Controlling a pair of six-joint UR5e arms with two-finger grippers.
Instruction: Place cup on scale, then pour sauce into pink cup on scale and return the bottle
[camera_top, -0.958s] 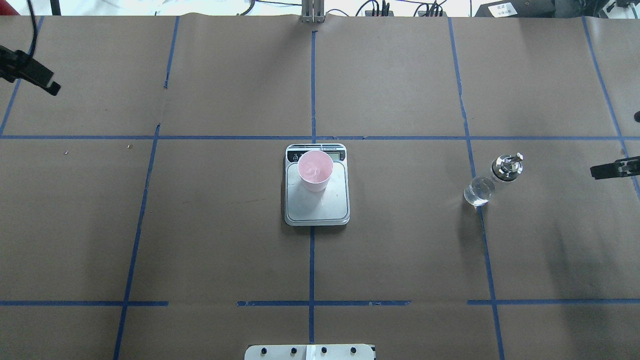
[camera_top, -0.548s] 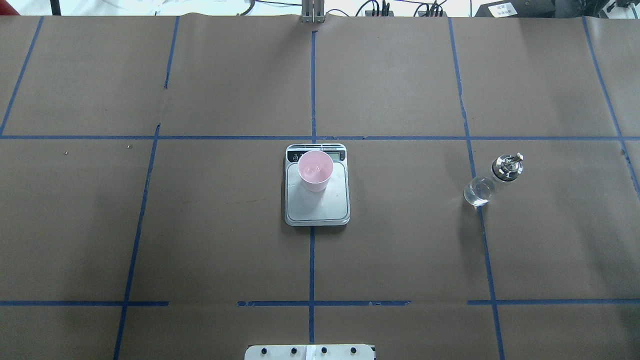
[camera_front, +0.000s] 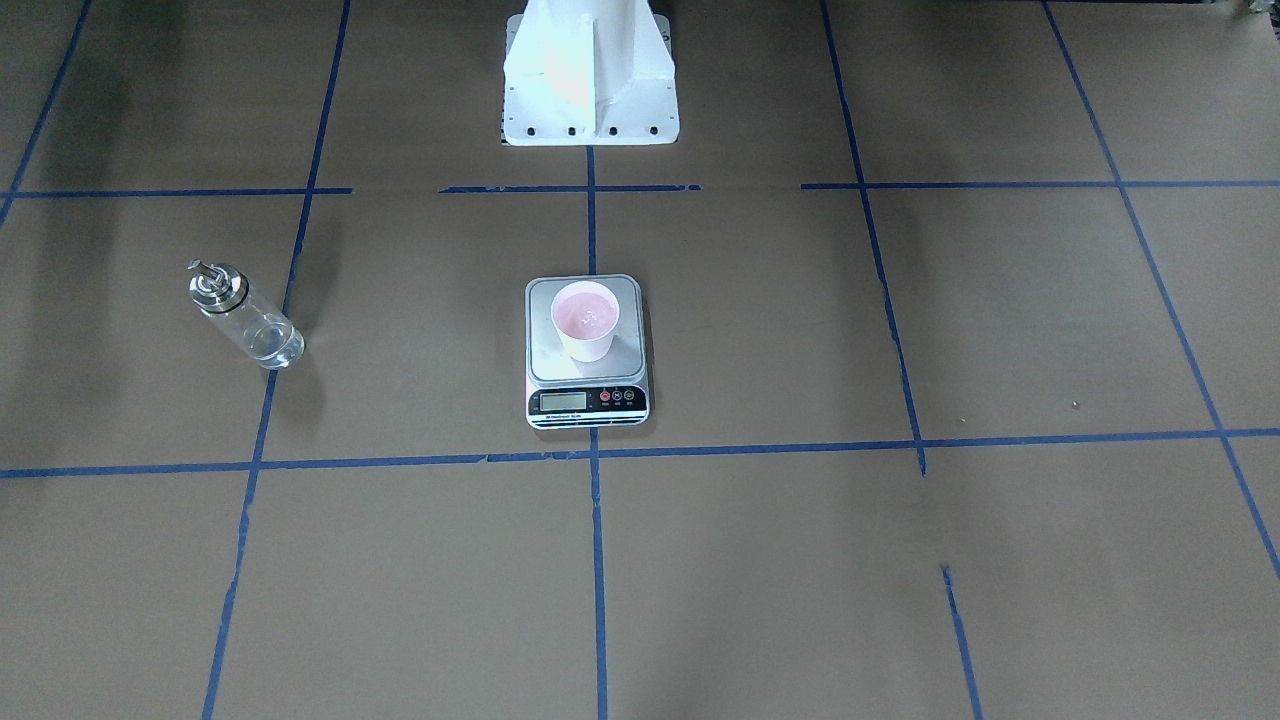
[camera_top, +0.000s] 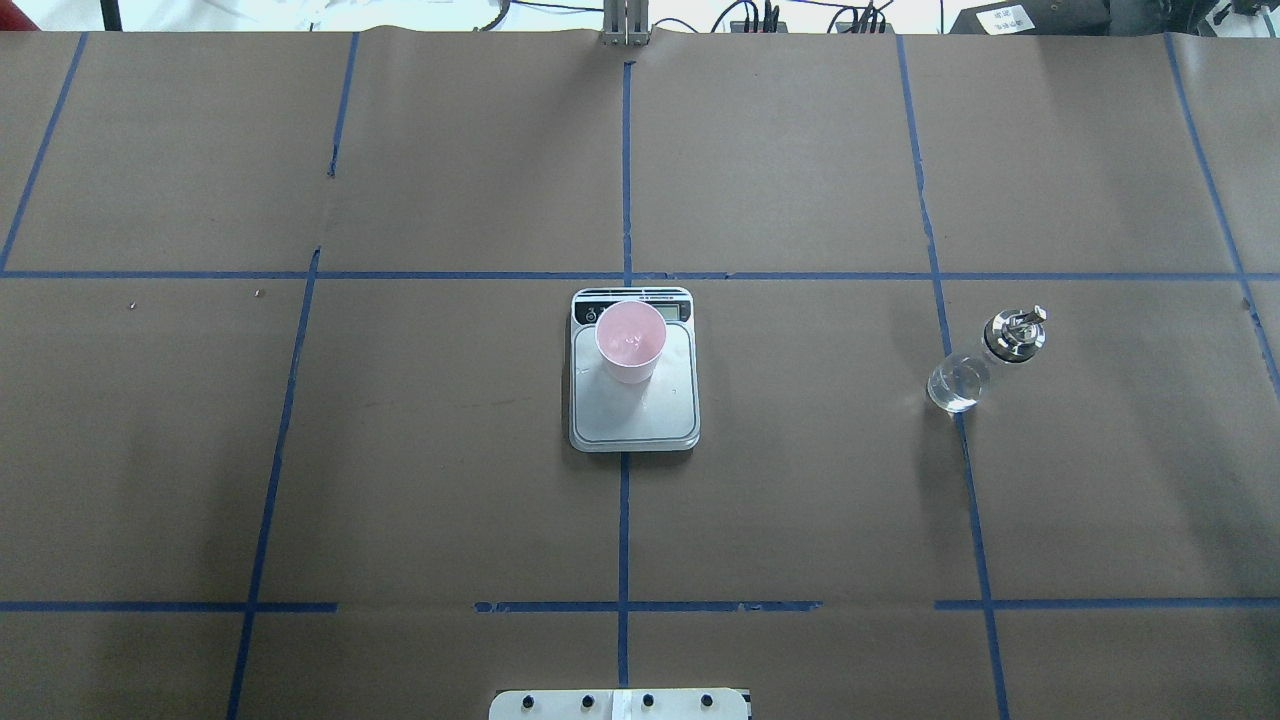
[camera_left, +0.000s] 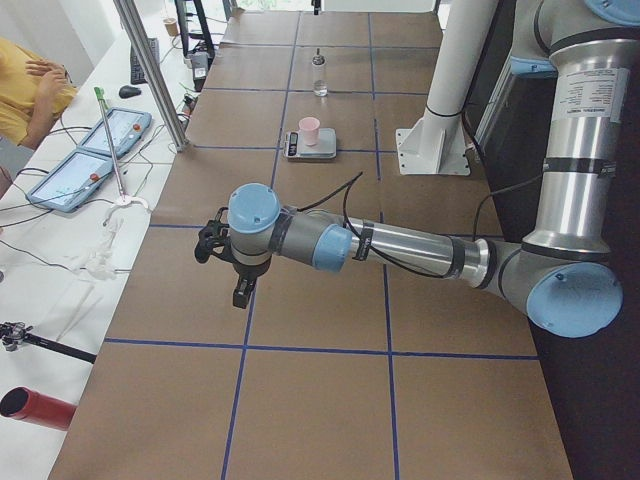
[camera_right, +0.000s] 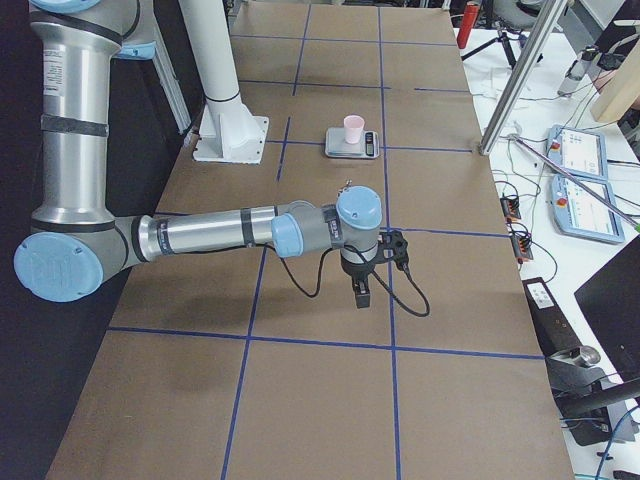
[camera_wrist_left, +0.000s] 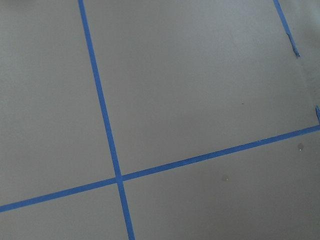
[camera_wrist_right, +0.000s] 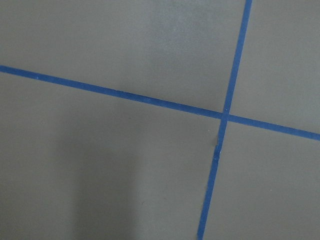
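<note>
While both arms hang out toward the table's two ends, the cup stands upright on the scale, on the half of the steel plate nearer the display strip, with the bare plate showing on the robot's side of it. The bottle stands upright on its own, well apart from the scale on the robot's right, its base on a blue tape line and its silver cap and spout on top. Between the scale and the bottle you see only brown paper. Behind the scale, on the robot's side, is the white pedestal. The left gripper points down over the paper, well away from the scale toward the robot's left, close to a tape line. It shows only in the side view, holding nothing, and you cannot tell how far its fingers are parted. Its wrist camera shows just paper and a tape crossing. The right gripper hangs the same way, well beyond the scale on the robot's right. It is empty too, and its opening cannot be told either. On the far side of the scale from the robot, off the table's edge, a slanted metal post, two tablets and cables sit on a white bench, and a person's yellow sleeve shows there.
</note>
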